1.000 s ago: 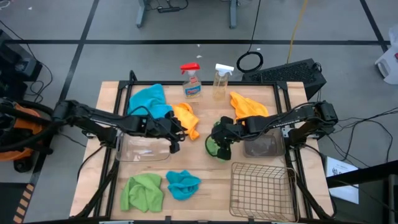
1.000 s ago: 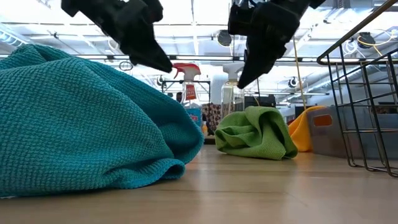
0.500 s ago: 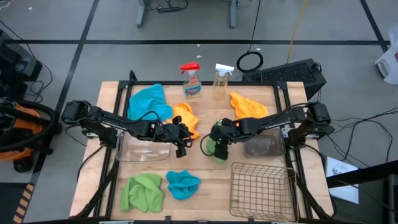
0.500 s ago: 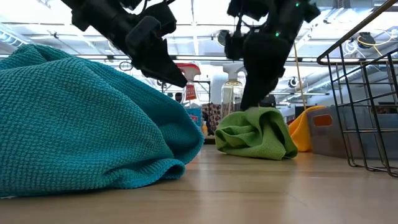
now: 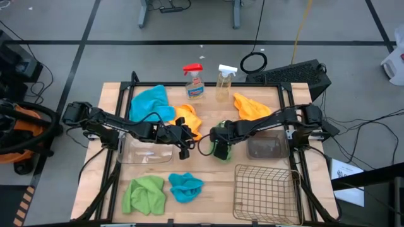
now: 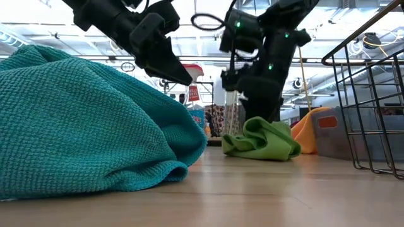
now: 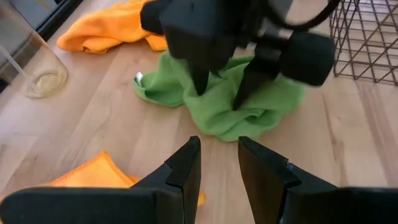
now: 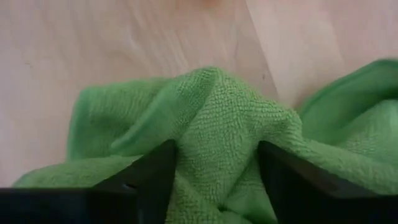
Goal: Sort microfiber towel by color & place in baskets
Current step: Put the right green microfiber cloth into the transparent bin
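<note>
The right end effector (image 7: 221, 87) straddled a fold of the crumpled bright green microfiber towel (image 7: 217, 109), fingers spread, while the slightly parted left end effector (image 7: 217, 165) hovered just beside its edge.

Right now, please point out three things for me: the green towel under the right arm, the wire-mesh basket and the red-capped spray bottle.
green towel (image 6: 262, 140): low view, middle of its bunched folds.
wire-mesh basket (image 5: 237, 189): high view, left wall of the mesh.
red-capped spray bottle (image 5: 195, 89): high view, its labelled body.
</note>
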Robot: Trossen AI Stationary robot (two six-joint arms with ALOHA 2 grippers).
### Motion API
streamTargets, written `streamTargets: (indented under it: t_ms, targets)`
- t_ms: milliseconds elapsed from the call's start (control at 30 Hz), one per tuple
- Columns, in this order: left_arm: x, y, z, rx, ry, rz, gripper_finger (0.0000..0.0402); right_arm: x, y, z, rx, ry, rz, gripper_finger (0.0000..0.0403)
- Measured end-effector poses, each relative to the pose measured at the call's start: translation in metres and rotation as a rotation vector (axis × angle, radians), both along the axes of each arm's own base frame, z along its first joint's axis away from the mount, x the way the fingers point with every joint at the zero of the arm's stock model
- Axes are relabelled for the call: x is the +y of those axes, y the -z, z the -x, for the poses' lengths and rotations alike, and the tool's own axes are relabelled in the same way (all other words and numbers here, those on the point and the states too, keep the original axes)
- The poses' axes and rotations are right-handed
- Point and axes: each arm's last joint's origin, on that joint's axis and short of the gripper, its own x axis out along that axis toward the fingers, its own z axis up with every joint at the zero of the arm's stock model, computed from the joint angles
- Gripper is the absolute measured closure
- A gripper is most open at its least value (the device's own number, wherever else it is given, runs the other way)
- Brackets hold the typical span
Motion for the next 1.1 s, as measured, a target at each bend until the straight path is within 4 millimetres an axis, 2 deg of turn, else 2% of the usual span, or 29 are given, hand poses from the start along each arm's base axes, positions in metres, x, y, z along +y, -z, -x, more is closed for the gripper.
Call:
streamTargets:
  t_ms: [267, 533, 800, 1100]
  targets:
    - [0.000, 0.000, 0.000, 0.002, 0.000, 0.000, 0.0288, 0.001, 0.024, -0.010, 0.014, 0.031, -0.040, 0.0286]
    - [0.000, 0.000, 0.000, 0.002, 0.001, 0.000, 0.0288, 0.002, 0.026, -0.016, -0.047, 0.029, -0.066, 0.0391]
    - [0.000, 0.000, 0.000, 0.002, 0.001, -0.001, 0.0288, 0.002, 0.008, -0.011, -0.085, 0.021, -0.069, 0.0397]
    - [-0.004, 0.000, 0.001, 0.005, 0.014, -0.004, 0.0288, 0.016, -0.040, -0.003, -0.234, -0.027, -0.065, 0.0401]
